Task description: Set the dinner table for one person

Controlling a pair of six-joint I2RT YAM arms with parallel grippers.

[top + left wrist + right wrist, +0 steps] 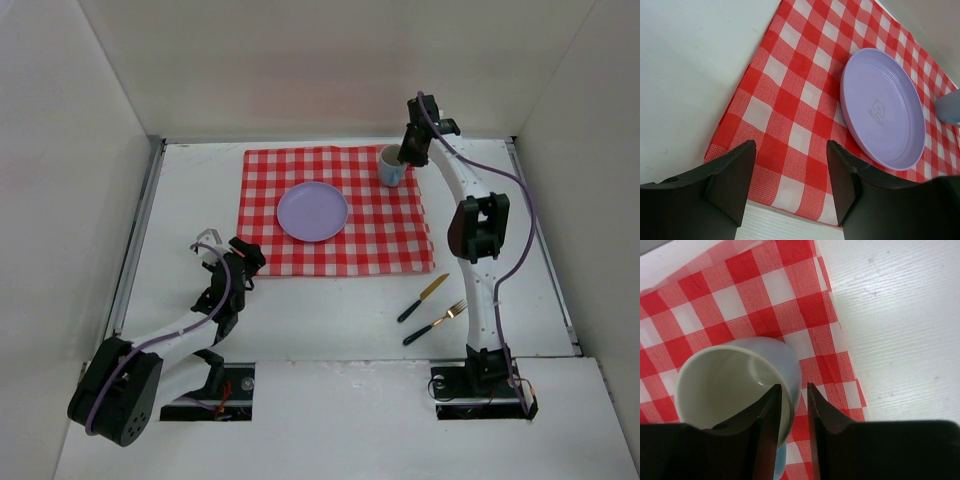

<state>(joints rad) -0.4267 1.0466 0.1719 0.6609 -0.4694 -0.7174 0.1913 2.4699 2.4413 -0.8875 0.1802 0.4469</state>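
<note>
A light blue cup [391, 166] stands on the back right corner of the red-and-white checked cloth [335, 245]. My right gripper [403, 155] is over it. In the right wrist view one finger is inside the cup [730, 380] and the other outside, and the right gripper [792, 387] is opening to let go of the cup's wall. A lilac plate [313, 211] lies in the middle of the cloth. A knife [424, 297] and a fork [436, 322] lie on the white dinner table [330, 310], front right of the cloth. My left gripper [250, 260] is open and empty at the cloth's front left corner.
In the left wrist view the open left gripper [790, 147] frames the cloth's near edge [790, 100], with the plate [882, 107] to its right. White walls enclose the table on three sides. A metal rail [135, 240] runs along the left edge.
</note>
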